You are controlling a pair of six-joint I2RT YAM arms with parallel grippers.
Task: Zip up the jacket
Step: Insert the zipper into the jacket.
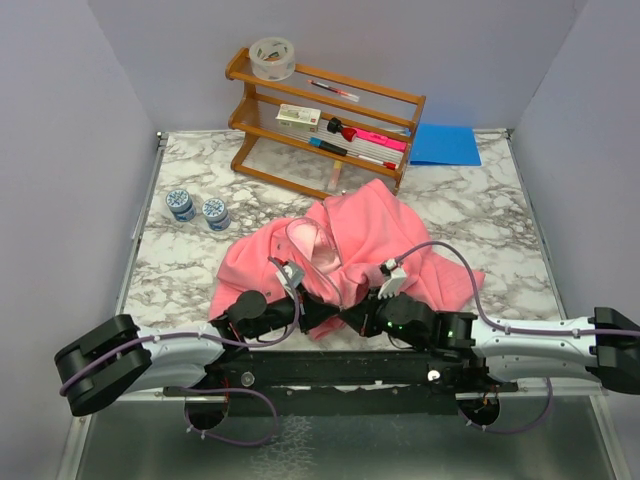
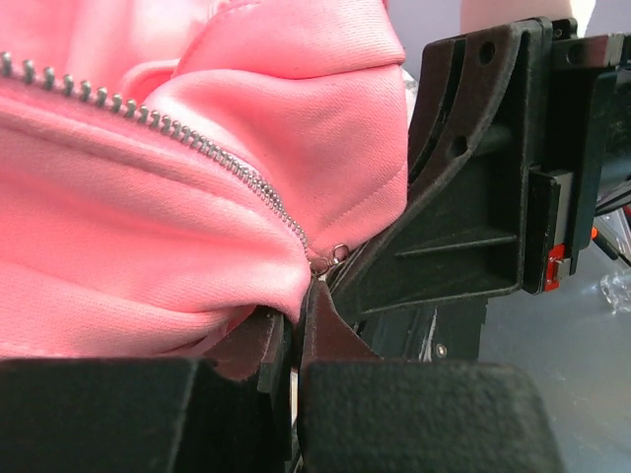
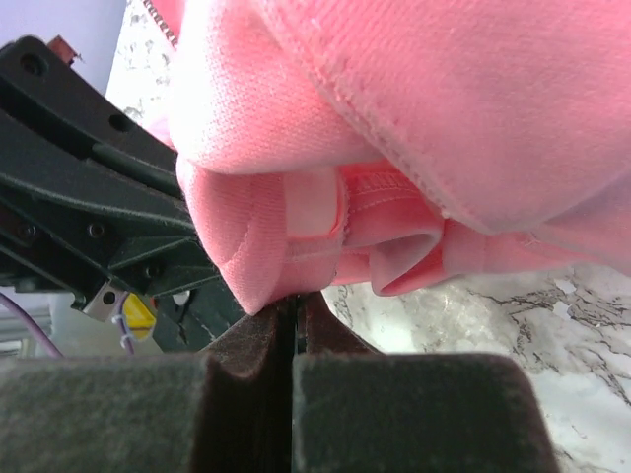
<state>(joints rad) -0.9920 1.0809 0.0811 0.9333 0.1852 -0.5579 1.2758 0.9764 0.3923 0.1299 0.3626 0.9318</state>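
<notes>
The pink jacket [image 1: 350, 250] lies crumpled in the middle of the marble table, its paler lining showing near the centre. Both grippers meet at its near hem. My left gripper [image 1: 318, 306] is shut on jacket fabric [image 2: 148, 236] just below the lower end of the metal zipper teeth [image 2: 197, 143]. A small metal slider [image 2: 330, 258] sits at my fingertips [image 2: 320, 315]. My right gripper [image 1: 358, 316] is shut on a folded hem edge [image 3: 246, 266] of the jacket. The two grippers nearly touch. The right gripper's body [image 2: 473, 168] fills the right of the left wrist view.
A wooden rack [image 1: 330, 120] with a tape roll [image 1: 272, 57], markers and a box stands at the back. A blue folder [image 1: 445, 144] lies at the back right. Two small jars [image 1: 198, 207] stand at the left. Grey walls enclose the table.
</notes>
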